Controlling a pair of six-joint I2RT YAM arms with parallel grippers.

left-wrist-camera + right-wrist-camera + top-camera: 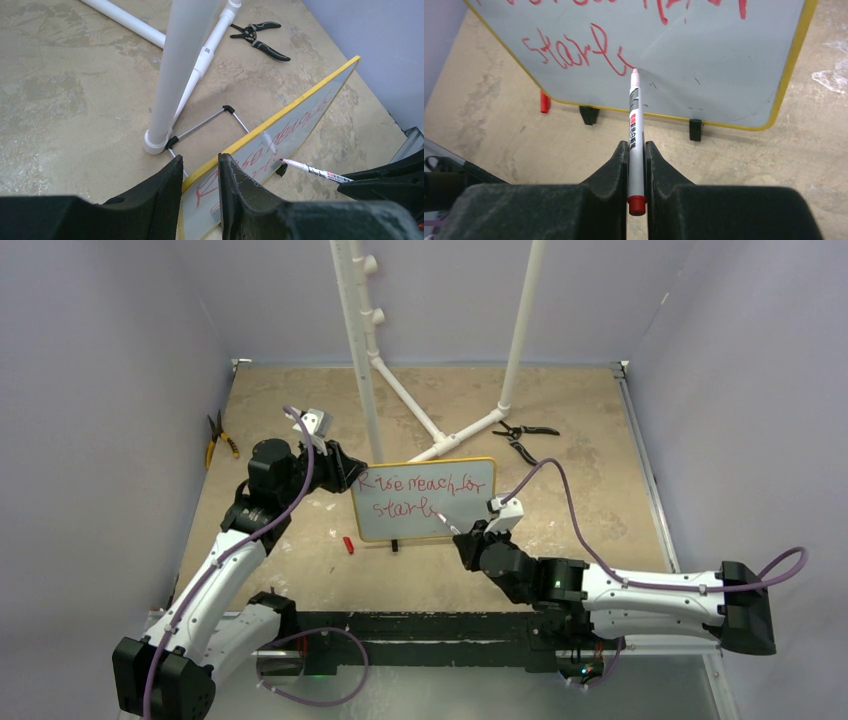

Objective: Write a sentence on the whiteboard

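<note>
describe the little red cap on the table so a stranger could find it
Find the yellow-framed whiteboard standing mid-table. Just left of its lower left corner, the red cap lies on the tabletop. It is the only loose red piece: the other red is the writing and the marker held by the right gripper.

The board [724, 65] runs off the right wrist view's top edge, clipping the upper line of the sentence [574, 52] to letter bottoms. In the left wrist view the left gripper [200, 161] hides the board's near corner. Overhead, a red speck [348, 544] left of the board is the little cap.
</note>
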